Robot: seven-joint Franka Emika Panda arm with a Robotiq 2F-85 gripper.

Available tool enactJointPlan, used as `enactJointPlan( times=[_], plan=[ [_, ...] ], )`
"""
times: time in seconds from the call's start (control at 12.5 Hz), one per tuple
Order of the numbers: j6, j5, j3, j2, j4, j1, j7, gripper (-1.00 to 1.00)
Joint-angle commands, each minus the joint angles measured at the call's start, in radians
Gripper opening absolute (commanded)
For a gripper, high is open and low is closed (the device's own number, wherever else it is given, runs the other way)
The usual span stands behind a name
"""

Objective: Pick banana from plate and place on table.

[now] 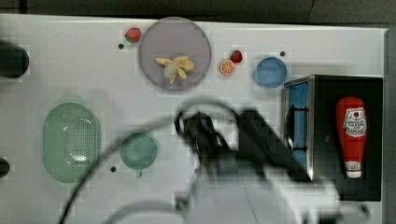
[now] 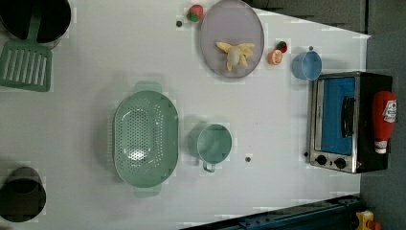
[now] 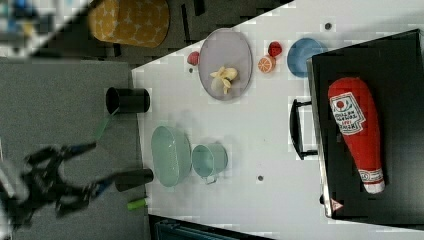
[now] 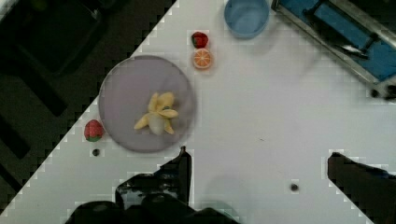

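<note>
White table (image 4: 261, 116): we see bare tabletop beneath us, nothing from the task set down on it yet.
Gripper (image 4: 259, 172): our two dark fingers (image 4: 180, 170) stand wide apart with only table between them; we hold nothing.
Progress: we judge the task barely begun; reaching, grasping, lifting and setting down are all left.
Banana (image 4: 158, 116): peeled, its strips splayed like a star, lying near the middle of the plate, apart from our fingers.
Plate (image 4: 123, 93): dull grey-lavender, flat on the table, one finger close to its near rim in the wrist view.
Beyond the plate: an orange slice (image 4: 202, 59) and a strawberry (image 4: 199, 39) just beside each other, then a blue bowl (image 4: 246, 16); another strawberry (image 4: 93, 130) sits by the plate's other side.
Toaster oven (image 1: 327, 135): blue door, on the top view's right.
Ketchup bottle (image 3: 357, 130): red, lying on the oven; its white label has red lettering we cannot read.
Other writing: none that we can make out.
</note>
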Motion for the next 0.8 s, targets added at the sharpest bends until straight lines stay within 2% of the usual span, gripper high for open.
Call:
enactJointPlan(
  times=[0.08, 0.56, 0.8],
  plan=[
    [0.095, 0.014, 0.062, 0.223, -0.040, 0.025, 0.026, 1.00],
    [0.254, 0.014, 0.090, 0.618, 0.197, 0.029, 0.031, 1.00],
    [0.336, 0.014, 0.091, 0.774, 0.259, 0.038, 0.032, 1.00]
  ],
)
